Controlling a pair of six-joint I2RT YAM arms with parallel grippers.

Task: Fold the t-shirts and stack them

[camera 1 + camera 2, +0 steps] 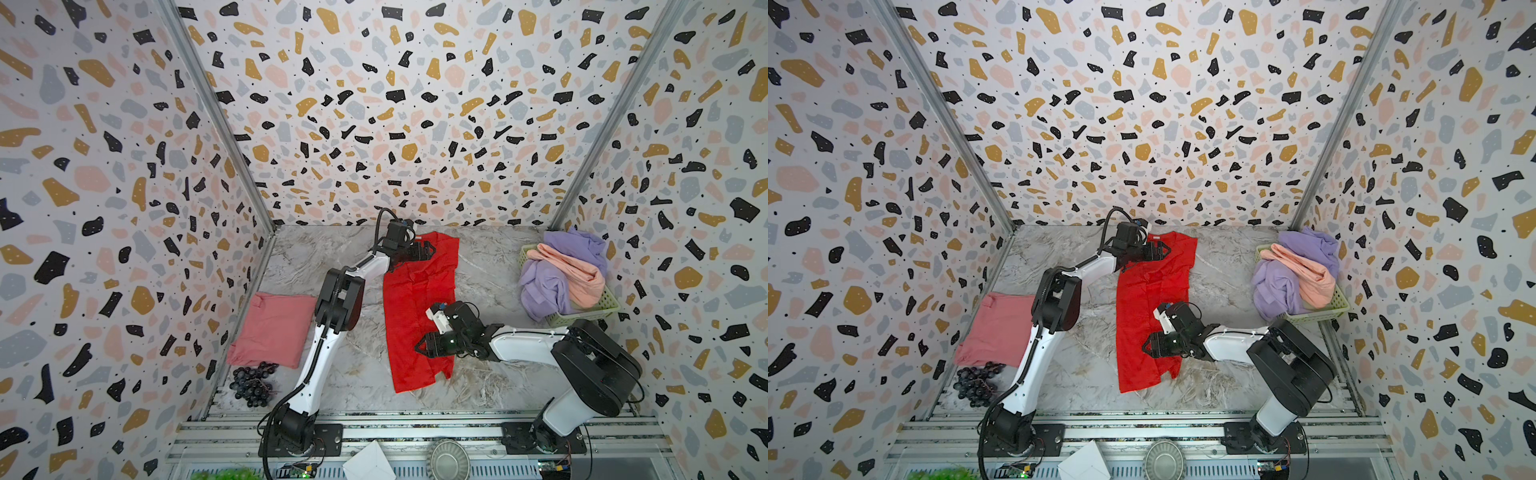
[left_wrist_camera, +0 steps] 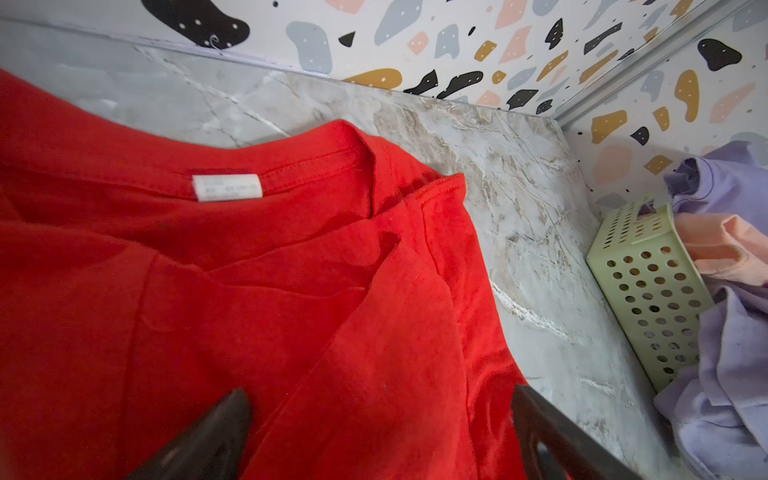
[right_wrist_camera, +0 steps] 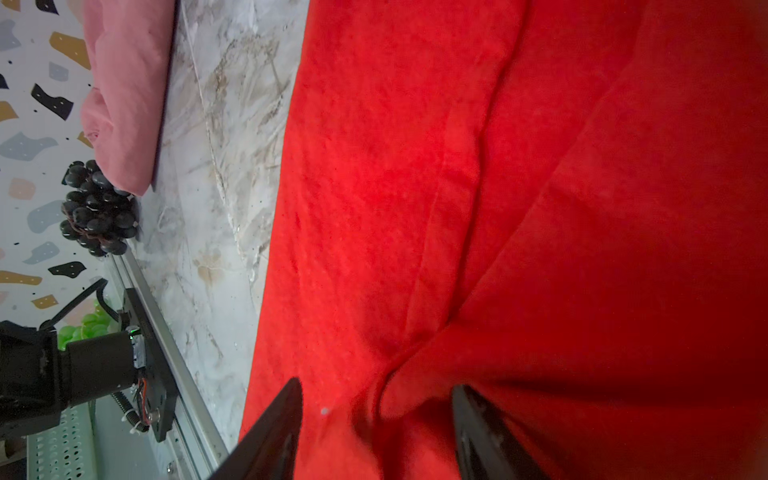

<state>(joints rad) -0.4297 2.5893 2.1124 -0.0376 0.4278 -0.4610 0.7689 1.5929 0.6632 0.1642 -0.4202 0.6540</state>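
L hand (image 2: 378,411) is spread wide w/ nothing in it, hovering over the collar end of the red tee (image 1: 419,299), close to the neck label (image 2: 226,188). R hand (image 3: 376,399) is about half spread over the hem end of the same tee. A pucker of red cloth stands btw its fingers (image 3: 276,432), but I can't tell if they're pinching it or just straddling it.

The red tee lies as a long narrow strip down the ctr of the bench (image 1: 490,266), collar toward the back wall. Both sides look turned in, so I'd say the lengthwise folds are done. The hem corner by R hand is ragged and sticks out a bit. By my read the cross folds are still to do, then the move onto the pile.

Further out, the pink tee (image 1: 272,330) lies folded flat at the left edge of the bench. The grapes (image 1: 252,384) sit right at its near corner. That's the whole stack so far: one tee.

In the far right corner the basket (image 1: 598,309) holds the lavender tee (image 1: 542,289) and peach tee (image 1: 582,278). They're heaped and spilling over the rim, both unfolded.

My tally: one done, one approx halfway, at least two untouched.
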